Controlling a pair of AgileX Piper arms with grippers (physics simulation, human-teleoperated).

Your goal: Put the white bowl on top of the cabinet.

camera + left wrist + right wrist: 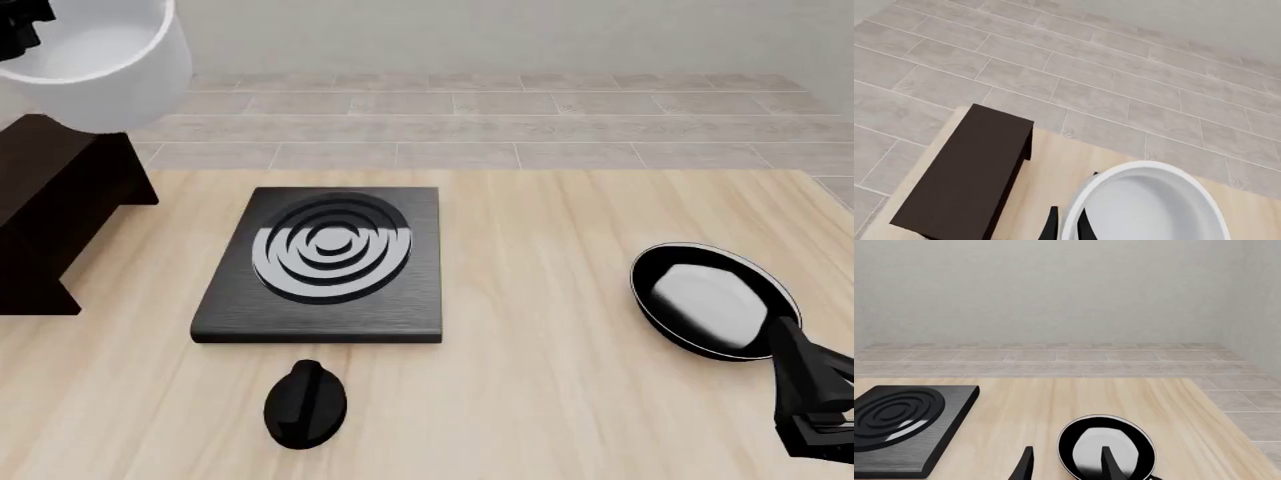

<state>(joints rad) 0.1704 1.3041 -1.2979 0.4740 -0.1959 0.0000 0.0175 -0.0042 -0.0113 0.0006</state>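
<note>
Left gripper: dark fingers straddling the near wall of the white bowl, one outside, one inside, pinching the rim. Bowl carried high in the air, clear of the table, seen in the front view at the far left with only part of it in frame. Below and beside it, the cabinet, dark brown with a flat bare top, standing at the table's left edge; in the left wrist view, bowl off to one side of that top, not yet squarely over it, as far as can be judged.

Right gripper: fingers spread apart, holding nothing, hovering low over the table just short of the frying pan. Idle by the look of it.

Further out on the table: black stove plate with grey rings in the middle, a black knob in front of it.

Progress, by judgement: pick and lift done, bowl already raised above cabinet height. Left to do: carry across until centred over the flat top, lower until the base rests on it, open the fingers, draw back. Nothing on the cabinet yet.
</note>
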